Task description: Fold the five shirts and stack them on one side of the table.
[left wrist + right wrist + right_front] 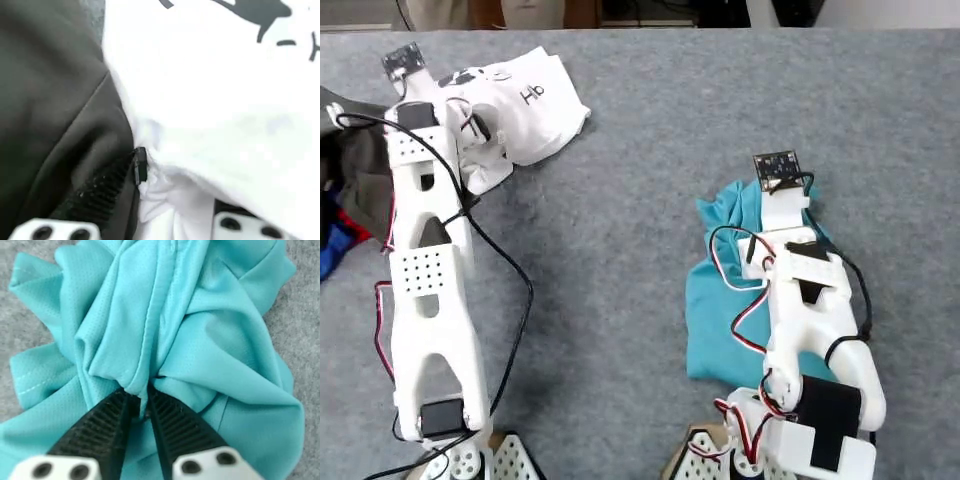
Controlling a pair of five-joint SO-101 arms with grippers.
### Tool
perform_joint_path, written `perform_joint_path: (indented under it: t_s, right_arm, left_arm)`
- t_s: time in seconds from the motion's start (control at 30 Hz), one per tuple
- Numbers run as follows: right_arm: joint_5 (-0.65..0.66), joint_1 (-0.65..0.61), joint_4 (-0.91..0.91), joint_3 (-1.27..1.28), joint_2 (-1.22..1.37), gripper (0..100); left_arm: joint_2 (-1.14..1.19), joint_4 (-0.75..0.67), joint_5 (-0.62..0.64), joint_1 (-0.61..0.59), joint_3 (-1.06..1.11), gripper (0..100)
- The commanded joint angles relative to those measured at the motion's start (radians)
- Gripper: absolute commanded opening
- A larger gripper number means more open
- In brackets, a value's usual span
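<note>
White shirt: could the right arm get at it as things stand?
Probably not: the right arm has jaws shut on the teal shirt, and the white shirt lies across the table under the left arm.

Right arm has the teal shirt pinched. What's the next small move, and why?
Probably lift the right gripper slightly and draw the pinched fold outward to spread the teal shirt. Its jaws are closed on a bunched ridge of cloth, and the shirt lies crumpled on the grey table, likely not flat enough to fold yet.
</note>
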Motion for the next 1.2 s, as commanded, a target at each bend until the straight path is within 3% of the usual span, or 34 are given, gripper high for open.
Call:
perform_joint_path:
  t_s: [0.0,0.17,0.3,0.5,0.67,0.93,1.17]
  right_arm:
    - [-0.008,-0.013,-0.011,-0.041,-0.004,0.2]
    - [-0.008,-0.013,-0.011,-0.041,-0.004,0.2]
    - [-0.008,-0.013,-0.011,-0.041,-0.004,0.2]
    - [-0.008,-0.012,-0.011,-0.039,-0.004,0.2]
    - [-0.008,-0.012,-0.011,-0.039,-0.004,0.2]
    - [-0.006,-0.012,-0.011,-0.039,-0.004,0.2]
    - [-0.006,-0.013,-0.011,-0.039,-0.004,0.2]
  left_arm:
    - [-0.001,-0.014,0.002,0.012,-0.005,16]
    - [-0.028,-0.009,0.002,0.003,-0.135,1]
    - [-0.074,0.028,0.002,-0.003,-0.308,2]
    - [-0.277,0.064,0.008,-0.02,-0.292,2]
    - [-0.479,0.002,0.006,-0.071,-0.293,2]
    - [-0.719,-0.104,0.002,-0.305,-0.29,2]
    - [-0.674,-0.002,0.002,-0.483,-0.222,2]
